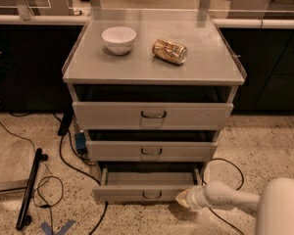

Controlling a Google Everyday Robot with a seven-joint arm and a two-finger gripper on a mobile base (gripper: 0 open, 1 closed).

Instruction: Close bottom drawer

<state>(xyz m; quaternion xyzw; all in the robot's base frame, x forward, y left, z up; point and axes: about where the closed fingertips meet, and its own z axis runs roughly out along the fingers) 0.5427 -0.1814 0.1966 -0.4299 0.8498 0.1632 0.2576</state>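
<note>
The bottom drawer [143, 192] is the lowest of three grey drawers in the cabinet. It stands pulled out, its shallow tray showing, with a slim front panel and a small dark loop handle [151, 195]. My gripper [183, 198] is low near the floor at the right end of that front panel, on the end of my white arm [235, 199] reaching in from the lower right. It looks close to or touching the panel's right corner.
The middle drawer [151, 151] and top drawer [153, 114] are also partly pulled out. A white bowl [118, 39] and a tipped gold can [169, 51] lie on the cabinet top [206, 67]. Black cables [68, 160] and a black bar [29, 187] lie on the floor at left.
</note>
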